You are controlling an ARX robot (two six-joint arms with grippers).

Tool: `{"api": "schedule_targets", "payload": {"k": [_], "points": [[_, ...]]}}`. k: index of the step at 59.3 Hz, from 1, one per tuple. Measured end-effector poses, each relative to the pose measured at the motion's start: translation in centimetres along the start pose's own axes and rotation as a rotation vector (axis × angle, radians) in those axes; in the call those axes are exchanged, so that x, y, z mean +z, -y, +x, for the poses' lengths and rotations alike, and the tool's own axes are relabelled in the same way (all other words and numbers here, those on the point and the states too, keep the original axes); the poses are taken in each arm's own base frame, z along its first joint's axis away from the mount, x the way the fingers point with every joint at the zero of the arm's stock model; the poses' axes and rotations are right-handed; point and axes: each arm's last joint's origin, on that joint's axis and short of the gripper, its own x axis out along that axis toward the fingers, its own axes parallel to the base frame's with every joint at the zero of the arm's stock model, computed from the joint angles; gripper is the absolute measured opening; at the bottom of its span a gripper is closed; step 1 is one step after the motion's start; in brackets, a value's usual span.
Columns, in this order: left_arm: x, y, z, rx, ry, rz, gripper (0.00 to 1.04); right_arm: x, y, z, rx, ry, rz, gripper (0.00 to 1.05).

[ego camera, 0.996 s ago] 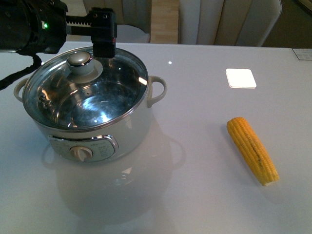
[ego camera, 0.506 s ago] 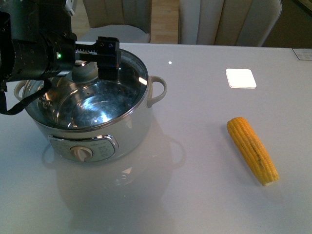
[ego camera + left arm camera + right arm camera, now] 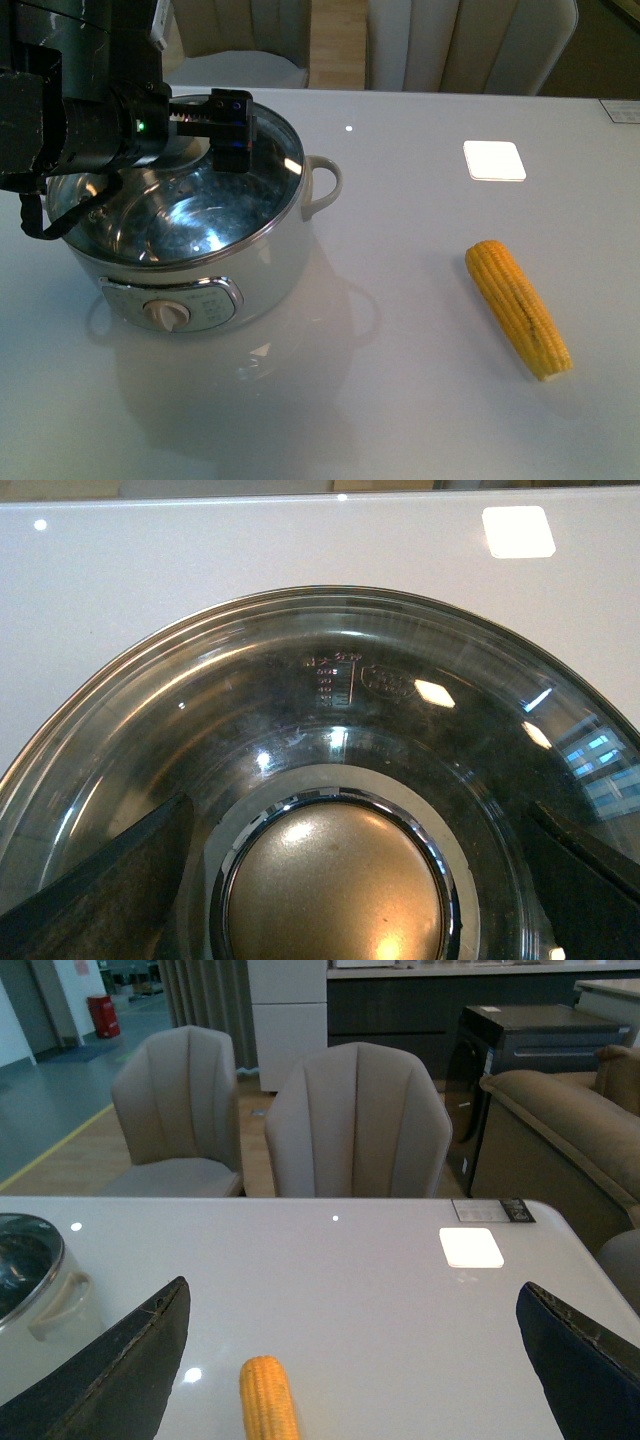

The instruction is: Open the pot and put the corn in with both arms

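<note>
The white pot (image 3: 262, 262) stands at the table's left with its glass lid (image 3: 190, 205) on. My left gripper (image 3: 335, 895) is open and straddles the lid's round metal knob (image 3: 335, 880), one dark finger (image 3: 95, 900) on each side, apart from it. In the front view the left arm hides the knob; one finger (image 3: 232, 135) shows above the glass. The corn (image 3: 518, 308) lies on the table at the right, pointing away. My right gripper (image 3: 350, 1370) hangs open above the table, with the corn's tip (image 3: 268, 1400) between and below its fingers. It is out of the front view.
A white square patch (image 3: 494, 160) lies on the table beyond the corn. A small card (image 3: 621, 110) sits at the far right edge. Padded chairs (image 3: 450, 45) stand behind the table, and a sofa (image 3: 560, 1130) is off to the right.
My left arm has come down and forward over the lid; it now covers the knob in the front view. Pot, lid and corn have not moved.
</note>
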Motion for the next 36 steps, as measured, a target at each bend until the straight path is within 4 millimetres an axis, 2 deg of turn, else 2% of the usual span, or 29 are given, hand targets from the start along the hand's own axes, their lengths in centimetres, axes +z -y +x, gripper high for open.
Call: {"api": "schedule_targets", "payload": {"k": [7, 21, 26, 36], "points": [[0.11, 0.01, -0.01, -0.001, 0.013, -0.004, 0.79, -0.01, 0.0, 0.0, 0.0, 0.0, 0.0, 0.96], [0.02, -0.02, -0.06, 0.006, 0.024, -0.01, 0.66, 0.0, 0.0, 0.0, 0.0, 0.0, 0.0, 0.96], [-0.06, -0.04, -0.06, 0.012, 0.028, -0.016, 0.59, -0.01, 0.0, 0.0, 0.0, 0.0, 0.0, 0.96], [-0.06, -0.06, -0.07, 0.016, 0.035, -0.023, 0.55, -0.01, 0.0, 0.0, 0.0, 0.0, 0.0, 0.96]]}}
